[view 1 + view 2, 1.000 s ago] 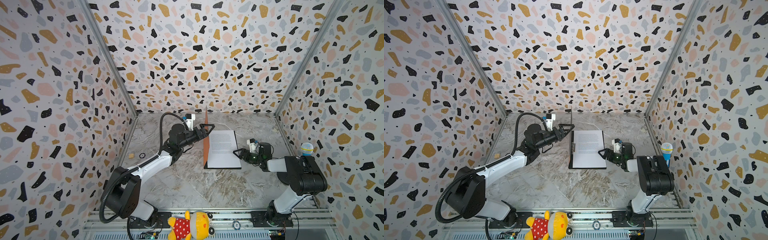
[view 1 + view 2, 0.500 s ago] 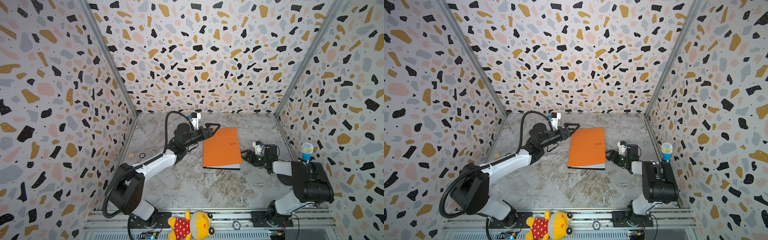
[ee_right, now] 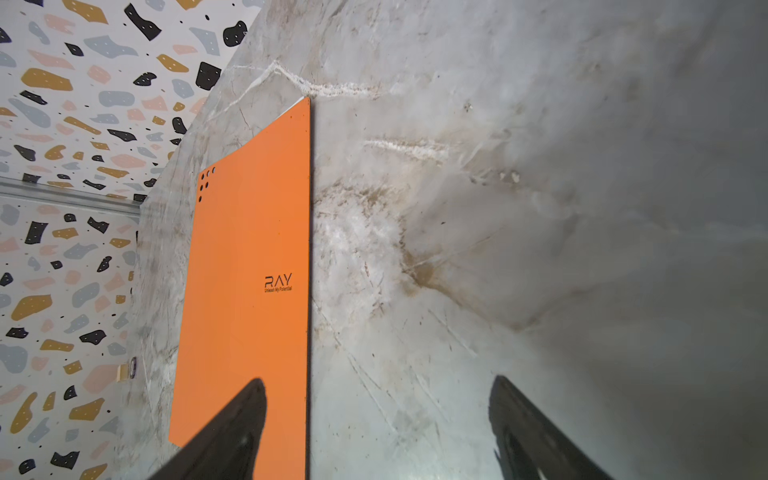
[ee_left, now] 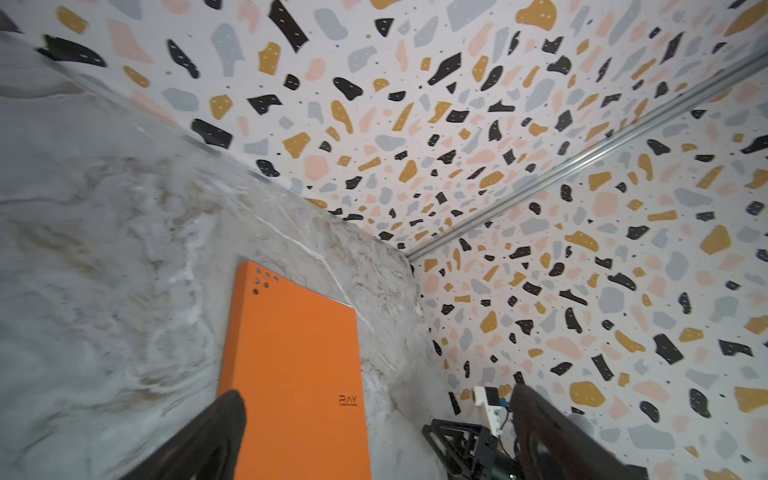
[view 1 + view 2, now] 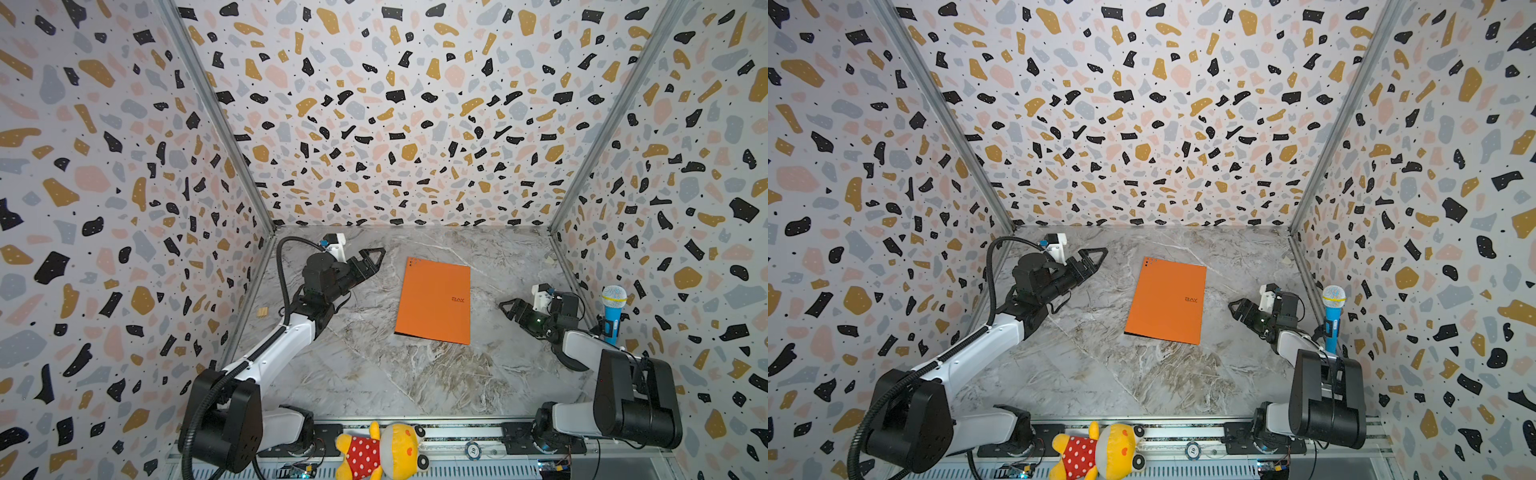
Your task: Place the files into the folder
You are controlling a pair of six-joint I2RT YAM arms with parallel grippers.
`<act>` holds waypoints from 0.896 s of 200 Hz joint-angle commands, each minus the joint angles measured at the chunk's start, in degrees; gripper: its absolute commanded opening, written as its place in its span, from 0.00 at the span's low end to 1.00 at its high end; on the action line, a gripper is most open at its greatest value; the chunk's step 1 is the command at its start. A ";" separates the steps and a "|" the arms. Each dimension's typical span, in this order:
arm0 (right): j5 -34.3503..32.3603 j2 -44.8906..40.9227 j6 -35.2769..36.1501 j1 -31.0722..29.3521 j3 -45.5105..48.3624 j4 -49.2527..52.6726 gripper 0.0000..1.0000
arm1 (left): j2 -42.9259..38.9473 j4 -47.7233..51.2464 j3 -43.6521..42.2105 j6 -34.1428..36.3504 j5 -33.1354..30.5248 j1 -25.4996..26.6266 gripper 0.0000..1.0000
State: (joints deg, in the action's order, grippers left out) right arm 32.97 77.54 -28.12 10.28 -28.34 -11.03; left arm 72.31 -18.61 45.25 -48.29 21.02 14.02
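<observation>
The orange folder [image 5: 434, 301] [image 5: 1167, 301] lies shut and flat on the marble table in both top views, logo side up. The files are hidden. My left gripper [image 5: 376, 258] [image 5: 1098, 255] hovers open left of the folder's far corner, apart from it. In the left wrist view the folder [image 4: 291, 365] runs past one dark finger [image 4: 220, 428] of that gripper [image 4: 376, 397]. My right gripper [image 5: 506, 306] [image 5: 1234, 305] stands open to the folder's right, holding nothing. In the right wrist view the folder's edge [image 3: 249, 270] lies beside that gripper [image 3: 378, 380].
A blue toy microphone [image 5: 613, 311] stands against the right wall behind the right arm. A yellow stuffed toy [image 5: 382, 451] lies on the front rail. A small tan block [image 5: 262, 312] sits at the foot of the left wall. Patterned walls close three sides.
The folder's cover, upright a second ago with a printed sheet showing, has come down and the folder is closed. My left gripper has drawn back left, and the right gripper has pulled away rightward.
</observation>
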 commanded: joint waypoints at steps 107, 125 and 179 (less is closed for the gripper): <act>-29.41 -20.85 17.48 -9.04 10.77 -24.62 0.89 | -4.52 16.94 -6.48 15.34 -20.47 -8.93 1.00; -32.83 -19.30 18.27 -9.66 16.49 -36.93 0.91 | -6.61 16.16 -8.09 16.52 -24.25 -8.95 1.00; -42.84 -5.99 24.31 -13.65 22.39 -57.16 0.99 | -11.96 12.08 -12.79 18.54 -31.54 -9.01 1.00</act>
State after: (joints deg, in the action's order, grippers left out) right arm -3.49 68.73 -7.51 -1.85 -6.37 -54.83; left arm 62.02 -2.59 34.17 -31.86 -5.74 5.34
